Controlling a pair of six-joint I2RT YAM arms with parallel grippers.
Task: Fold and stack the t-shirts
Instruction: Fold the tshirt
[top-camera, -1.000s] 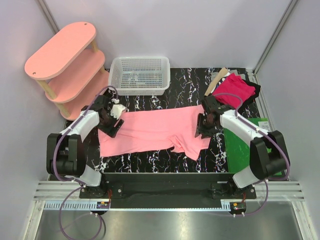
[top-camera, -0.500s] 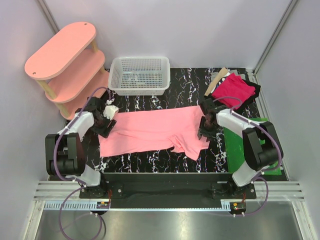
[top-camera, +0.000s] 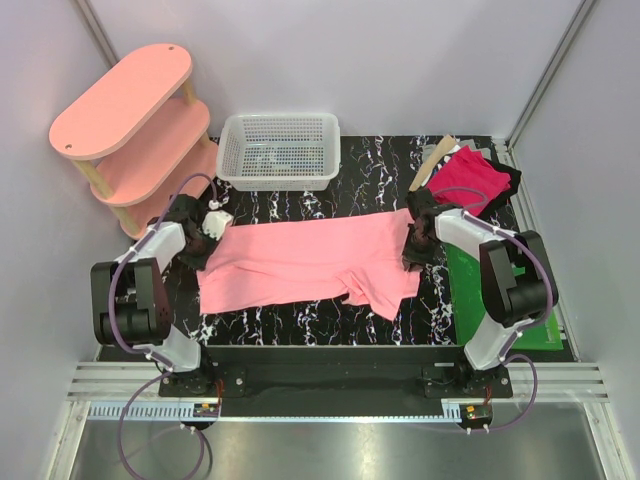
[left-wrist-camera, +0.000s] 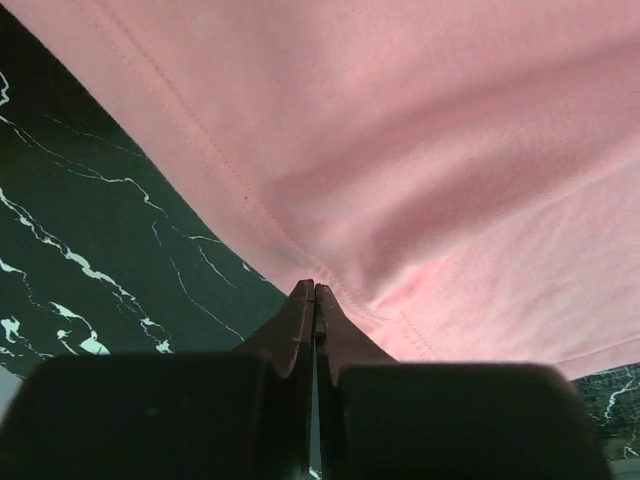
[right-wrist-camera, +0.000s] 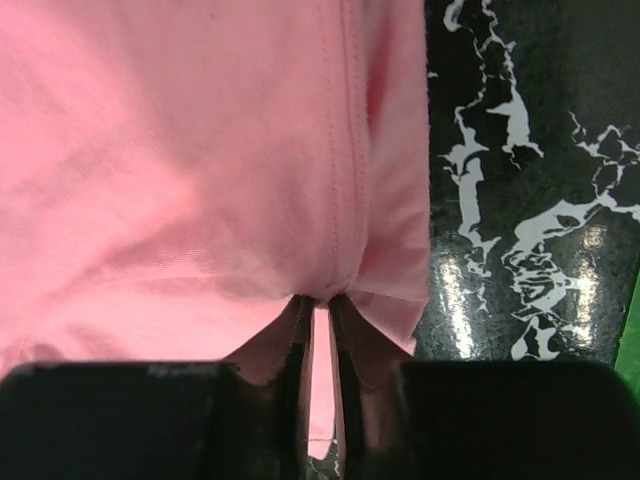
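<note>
Salmon-pink t-shirt (top-camera: 310, 262) folded in half lengthwise — left hand (left-wrist-camera: 315, 291) pinching one end, right hand (right-wrist-camera: 319, 301) pinching the other

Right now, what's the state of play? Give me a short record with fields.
left jaws: shut on the left edge of the pink t-shirt
right jaws: shut on its right edge
pink t-shirt: laid out on the table, folded in half lengthwise
red t-shirt: bunched at the far right corner
stack: not started

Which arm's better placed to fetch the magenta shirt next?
Right, probably: the magenta shirt lies at the far right, just beyond the right gripper; the left gripper pinches the pink shirt at the opposite end.
</note>
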